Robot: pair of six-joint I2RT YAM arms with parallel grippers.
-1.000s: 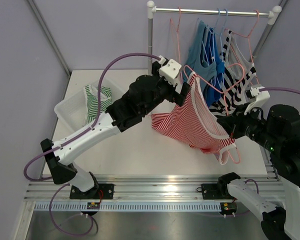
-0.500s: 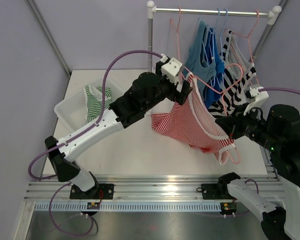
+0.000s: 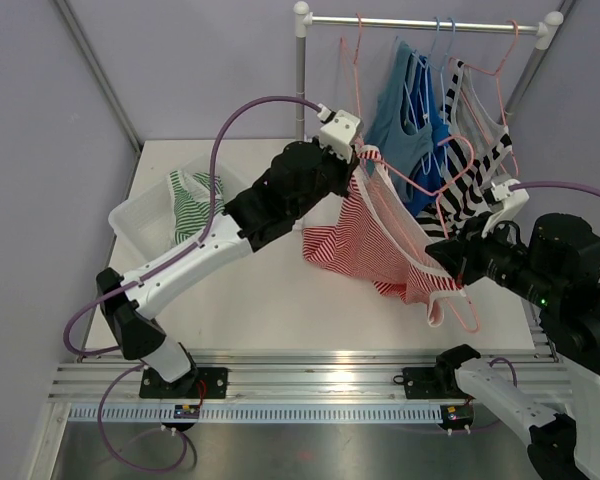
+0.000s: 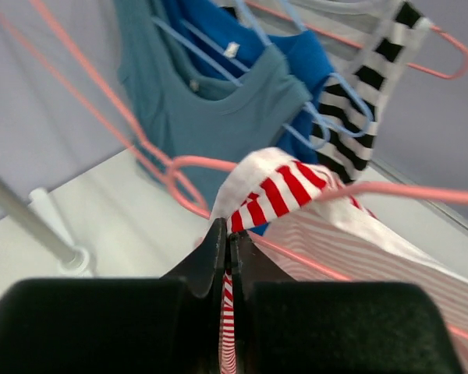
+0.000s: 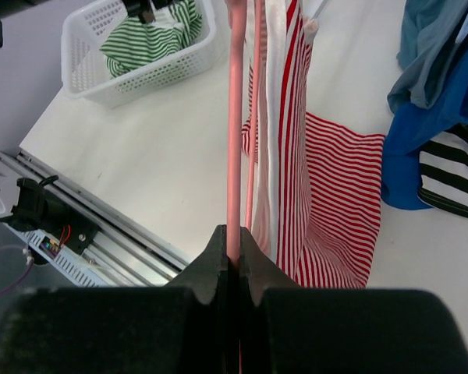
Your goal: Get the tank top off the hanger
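Observation:
A red-and-white striped tank top hangs on a pink hanger held in the air over the table. My left gripper is shut on the tank top's white-edged shoulder strap at the top of the hanger; striped cloth runs down between its fingers. My right gripper is shut on the hanger's pink bar at the lower right. In the right wrist view the striped tank top hangs just right of that bar.
A rack at the back carries a teal top, a blue top, a black-and-white striped top and bare pink hangers. A white basket at the left holds a green-striped garment.
My left gripper moved slightly down at the top of the hanger and closed on the tank top's strap. My right gripper kept its hold on the hanger, shifting slightly.

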